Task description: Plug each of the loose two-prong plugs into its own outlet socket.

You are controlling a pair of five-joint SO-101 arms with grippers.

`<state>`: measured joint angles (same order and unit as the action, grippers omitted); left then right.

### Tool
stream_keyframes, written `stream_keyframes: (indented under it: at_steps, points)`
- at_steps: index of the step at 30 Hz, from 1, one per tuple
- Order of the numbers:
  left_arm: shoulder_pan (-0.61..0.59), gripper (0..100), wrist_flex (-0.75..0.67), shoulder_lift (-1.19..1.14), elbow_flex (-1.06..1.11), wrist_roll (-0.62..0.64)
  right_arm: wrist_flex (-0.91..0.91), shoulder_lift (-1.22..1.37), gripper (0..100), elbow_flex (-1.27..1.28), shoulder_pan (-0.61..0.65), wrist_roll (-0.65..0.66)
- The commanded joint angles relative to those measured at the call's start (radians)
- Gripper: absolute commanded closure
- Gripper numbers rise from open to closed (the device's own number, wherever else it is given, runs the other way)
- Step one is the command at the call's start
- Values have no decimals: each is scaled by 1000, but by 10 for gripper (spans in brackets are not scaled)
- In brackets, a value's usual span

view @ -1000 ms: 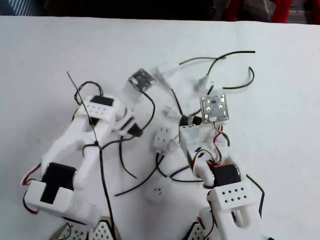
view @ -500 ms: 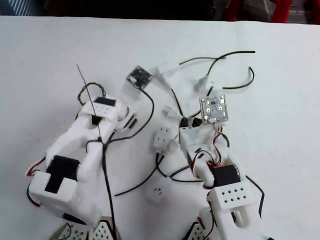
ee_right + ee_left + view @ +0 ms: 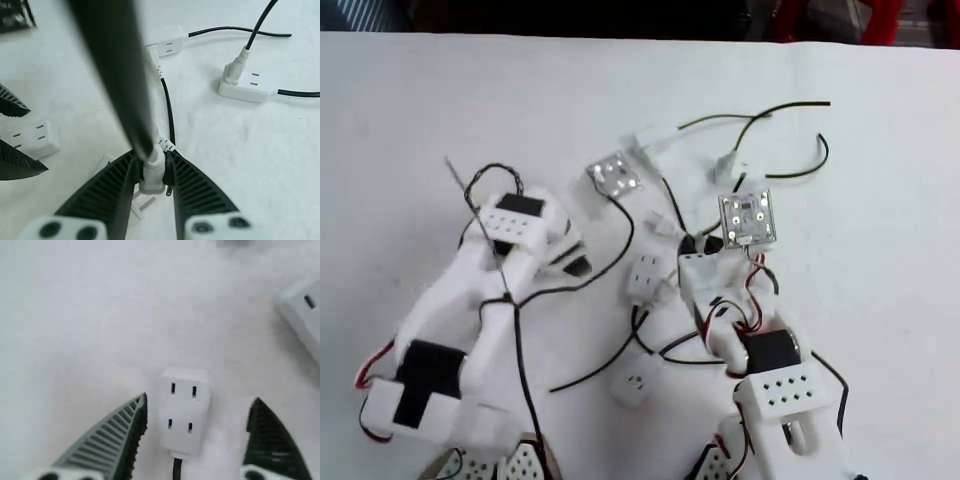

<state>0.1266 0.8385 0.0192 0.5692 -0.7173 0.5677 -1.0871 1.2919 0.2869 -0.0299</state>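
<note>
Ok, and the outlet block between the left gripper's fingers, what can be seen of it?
The outlet block is small, white and rectangular, plastic by its look, with two pairs of dark slots on its upper face, all empty. A black cord leaves one short end. It lies flat on the white table between the open fingers of the left gripper, which do not touch it.

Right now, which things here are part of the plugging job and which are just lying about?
Job:
white plug held by the right gripper
outlet block by the open left gripper
occupied outlet
spare outlet on a black cord

Not the job:
red objects behind the table
</note>
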Motion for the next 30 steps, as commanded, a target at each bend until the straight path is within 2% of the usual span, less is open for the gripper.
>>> stream_keyframes:
  at_steps: [1, 7, 11, 15, 18, 23, 30]
  points:
    - [-18, 614, 12, 162, -3, 160, -19, -10, 981, -12, -2, -8]
    - [-136, 653, 104, 326, -2, 236, -15, -10, 981, -51, 45, -8]
    - [-255, 691, 176, 406, 5, 397, -13, -8, 981, -97, 193, -8]
    - [-321, 698, 201, 470, 100, 526, -13, 47, 981, -173, 332, -8]
    - [-338, 699, 141, 521, 219, 585, -13, 191, 981, -267, 371, -8]
    - [-344, 699, -46, 628, 420, 629, -36, 475, 981, -431, 401, -8]
    - [-394, 699, -123, 714, 535, 631, -200, 779, 981, -548, 420, -8]
